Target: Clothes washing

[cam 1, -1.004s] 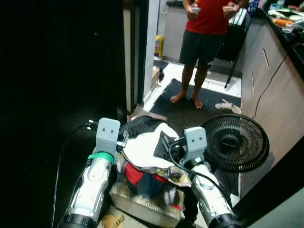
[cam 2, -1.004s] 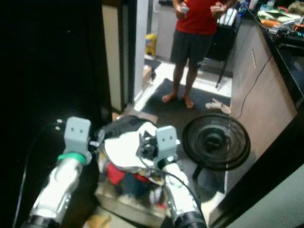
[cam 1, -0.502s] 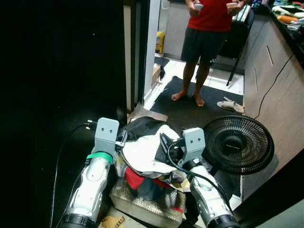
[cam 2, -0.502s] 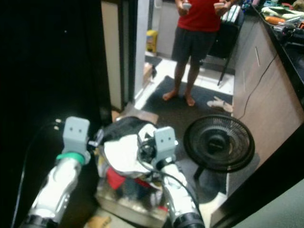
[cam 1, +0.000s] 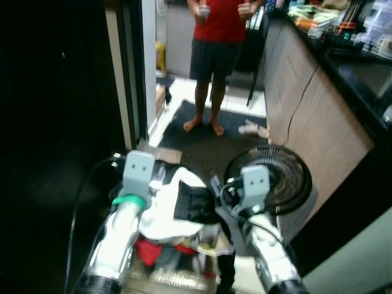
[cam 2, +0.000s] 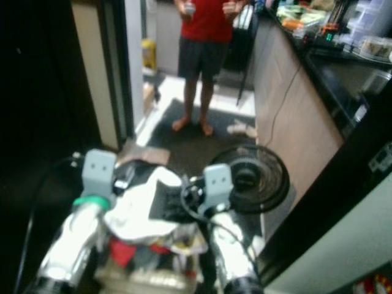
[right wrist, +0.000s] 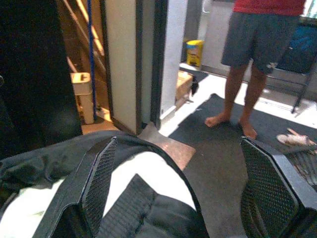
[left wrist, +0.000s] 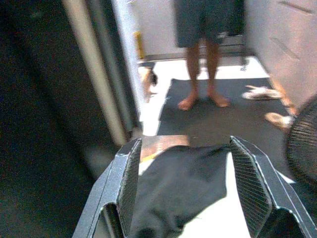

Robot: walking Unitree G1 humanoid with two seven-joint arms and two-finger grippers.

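Blurring hides detail in the clothes pile (cam 1: 177, 211); left end effector (left wrist: 188, 188) and right end effector (right wrist: 178, 193) both gape apart.

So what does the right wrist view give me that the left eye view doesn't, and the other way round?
Right wrist view: a blue pole and a pale object in the recess beside the door frame.

Left eye view: the counter with clutter on top, both arms, and the red clothing low in the pile.

Shared: the person on the dark mat, the yellow container, the fan, and the white and black laundry between the grippers.
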